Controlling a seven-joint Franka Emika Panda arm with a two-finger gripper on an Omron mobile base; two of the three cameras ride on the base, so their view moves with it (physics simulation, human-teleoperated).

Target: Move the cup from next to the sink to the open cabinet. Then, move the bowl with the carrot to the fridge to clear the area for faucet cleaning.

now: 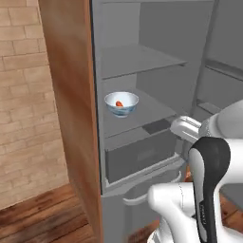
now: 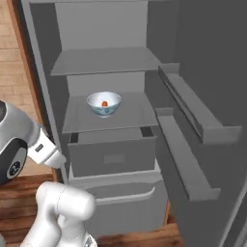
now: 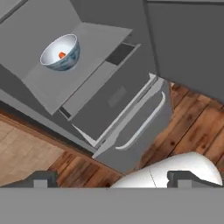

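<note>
While the gripper [image 3: 112, 179] stands wide apart and holds nothing, well clear of the fridge [image 2: 193, 58], its fingertips [image 3: 43, 178] are in sight near the bottom of the hand view. On the fridge's middle shelf [image 2: 130, 118], above the drawer [image 2: 113, 157], sits the white bowl [image 2: 103, 103] with blue patterning, upright, the small orange carrot [image 2: 104, 103] inside it; the pattern is too small to make out
</note>
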